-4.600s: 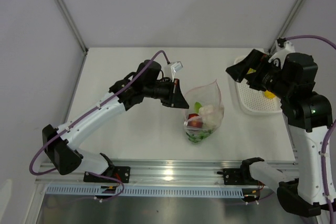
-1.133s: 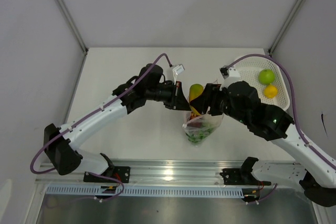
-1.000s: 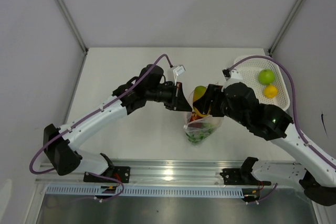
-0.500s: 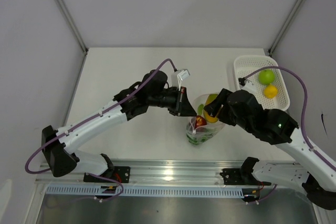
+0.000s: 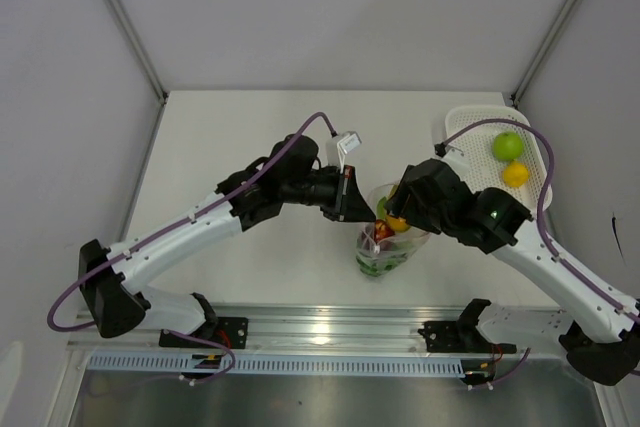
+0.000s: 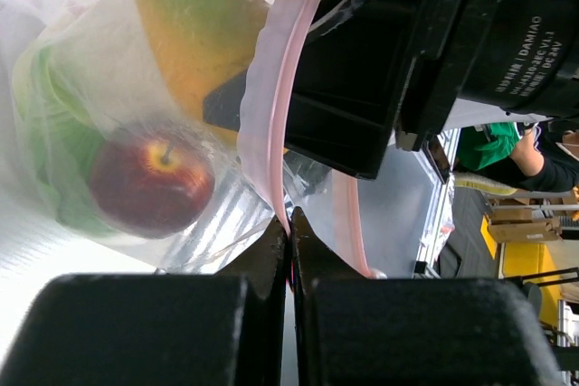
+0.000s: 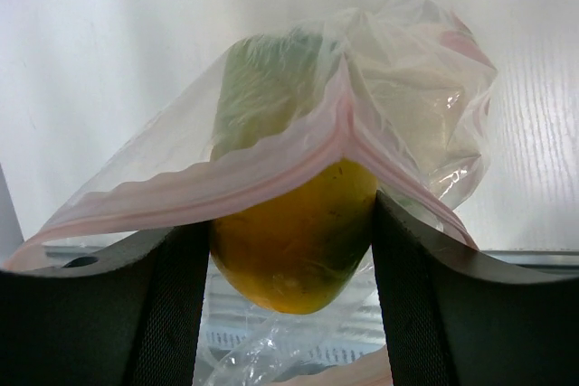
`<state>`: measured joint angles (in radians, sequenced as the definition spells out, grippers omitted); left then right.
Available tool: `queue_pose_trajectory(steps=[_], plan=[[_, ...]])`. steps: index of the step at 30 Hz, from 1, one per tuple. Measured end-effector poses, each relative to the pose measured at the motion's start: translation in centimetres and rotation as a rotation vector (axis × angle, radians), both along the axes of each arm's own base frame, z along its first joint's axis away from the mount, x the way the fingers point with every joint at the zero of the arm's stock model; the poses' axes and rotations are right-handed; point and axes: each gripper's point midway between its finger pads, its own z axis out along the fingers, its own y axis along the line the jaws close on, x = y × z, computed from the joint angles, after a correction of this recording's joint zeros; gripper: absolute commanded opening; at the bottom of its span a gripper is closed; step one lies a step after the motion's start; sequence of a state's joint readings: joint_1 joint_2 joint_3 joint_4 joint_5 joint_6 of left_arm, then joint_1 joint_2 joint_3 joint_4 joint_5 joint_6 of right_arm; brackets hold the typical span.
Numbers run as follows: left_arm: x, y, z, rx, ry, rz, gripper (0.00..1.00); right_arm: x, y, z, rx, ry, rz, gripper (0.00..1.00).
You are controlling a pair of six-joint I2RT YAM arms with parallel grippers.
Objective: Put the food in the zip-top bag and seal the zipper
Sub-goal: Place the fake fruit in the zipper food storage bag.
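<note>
Nearest the arm bases, the zip-top bag (image 5: 392,250) is standing on the white worktop (image 5: 230,127) between the two arms, with its mouth facing up. The green cabbage (image 5: 376,263) is lying at its bottom and the red apple (image 5: 381,232) is sitting just above it, both showing through the clear plastic. In the left wrist view the red apple (image 6: 149,183) is pressing against the bag wall beside the cabbage (image 6: 41,124). A whitish piece (image 7: 421,128) is showing through the plastic in the right wrist view, too blurred to tell what it is.

Just beyond, the left end effector (image 5: 351,209) is pinching the bag's left rim. Its fingers are closing fully on the pink zipper (image 6: 298,51) and holding that edge up. From the other side, the right end effector (image 5: 393,217) is reaching to the mouth and gripping a yellow-green fruit (image 7: 294,223) between its two fingers (image 7: 172,305), which are touching the fruit's sides. The zipper (image 7: 271,164) is draping across the fruit, and the fruit's upper part is showing through the plastic behind the strip.

Farthest back on the right, the white mesh basket (image 5: 475,137) is resting on the worktop, well apart from the bag. It is carrying a green apple (image 5: 508,145) and a yellow fruit (image 5: 515,174) close together.
</note>
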<state>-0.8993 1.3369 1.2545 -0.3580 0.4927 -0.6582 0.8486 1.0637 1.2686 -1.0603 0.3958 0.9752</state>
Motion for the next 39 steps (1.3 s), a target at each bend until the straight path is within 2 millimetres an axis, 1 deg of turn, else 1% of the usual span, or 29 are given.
queue_pose_trajectory(steps=[1, 2, 3, 4, 5, 6, 8, 9, 13, 20, 22, 24, 25, 26, 27, 28, 29, 30, 32, 33, 35, 37, 39], plan=[[0.0, 0.0, 0.1, -0.001, -0.001, 0.000, 0.01, 0.0, -0.1, -0.1, -0.008, 0.001, 0.003, 0.63], [0.0, 0.1, 0.1, -0.003, -0.003, 0.000, 0.01, 0.0, -0.1, -0.1, -0.015, 0.001, 0.008, 0.68], [-0.1, 0.1, 0.1, -0.005, -0.003, -0.001, 0.01, -0.1, -0.2, -0.1, -0.019, 0.000, 0.012, 0.71], [-0.1, 0.1, 0.2, -0.006, -0.003, -0.003, 0.00, -0.1, -0.3, 0.0, -0.023, -0.003, 0.018, 0.72], [-0.1, 0.1, 0.2, -0.007, -0.003, -0.005, 0.01, -0.1, -0.3, 0.2, -0.028, -0.006, 0.024, 0.76], [-0.2, 0.1, 0.2, -0.008, -0.002, -0.007, 0.01, -0.1, -0.4, 0.4, -0.030, -0.009, 0.029, 0.77], [-0.2, 0.1, 0.2, -0.008, -0.002, -0.008, 0.01, -0.1, -0.4, 0.9, -0.035, -0.021, 0.042, 0.83], [-0.2, 0.1, 0.2, -0.008, -0.002, -0.008, 0.00, -0.1, -0.5, 1.1, -0.036, -0.027, 0.047, 0.89], [-0.2, 0.1, 0.2, -0.008, -0.002, -0.008, 0.01, 0.0, -0.6, 2.4, -0.035, -0.055, 0.065, 0.91], [-0.2, 0.0, 0.2, -0.008, -0.001, -0.009, 0.01, -0.2, -1.0, 4.2, -0.037, -0.093, 0.093, 0.89], [-0.2, 0.0, 0.2, -0.008, -0.001, -0.009, 0.01, -0.5, -1.4, 5.6, -0.021, -0.119, 0.096, 0.89], [-0.2, 0.0, 0.2, -0.008, -0.001, -0.009, 0.01, -0.6, -2.1, 8.1, 0.012, -0.164, 0.087, 0.90], [-0.2, 0.0, 0.2, -0.008, -0.001, -0.009, 0.01, -0.6, -2.7, 9.6, 0.031, -0.193, 0.074, 0.90], [-0.2, 0.0, 0.2, -0.008, -0.001, -0.009, 0.01, -0.5, -3.3, 10.9, 0.040, -0.216, 0.057, 0.94], [-0.2, 0.0, 0.2, -0.009, -0.001, -0.009, 0.01, -0.4, -4.4, 12.9, 0.055, -0.258, 0.027, 0.95], [-0.2, 0.0, 0.2, -0.011, -0.002, -0.009, 0.00, -0.3, -5.2, 14.2, 0.062, -0.289, 0.004, 0.99], [-0.2, 0.0, 0.3, -0.013, -0.003, -0.009, 0.01, -0.2, -6.3, 15.5, 0.064, -0.321, -0.029, 0.99], [-0.2, -0.1, 0.3, -0.018, -0.002, -0.008, 0.00, 0.1, -7.3, 16.4, 0.055, -0.346, -0.060, 0.99], [-0.2, -0.2, 0.3, -0.025, -0.003, -0.010, 0.01, 0.4, -9.8, 17.6, 0.023, -0.379, -0.137, 0.99], [-0.2, -0.2, 0.2, -0.025, 0.002, -0.010, 0.01, 0.7, -11.0, 17.8, -0.001, -0.386, -0.179, 0.99], [-0.2, -0.2, 0.1, -0.026, 0.005, -0.012, 0.01, 1.4, -13.2, 17.5, -0.051, -0.375, -0.257, 0.99], [-0.4, -0.2, 0.1, -0.028, 0.007, -0.019, 0.01, 2.6, -15.3, 16.6, -0.094, -0.345, -0.330, 0.99], [-0.5, -0.2, 0.1, -0.030, 0.010, -0.027, 0.00, 4.1, -17.3, 14.9, -0.111, -0.296, -0.389, 0.99]])
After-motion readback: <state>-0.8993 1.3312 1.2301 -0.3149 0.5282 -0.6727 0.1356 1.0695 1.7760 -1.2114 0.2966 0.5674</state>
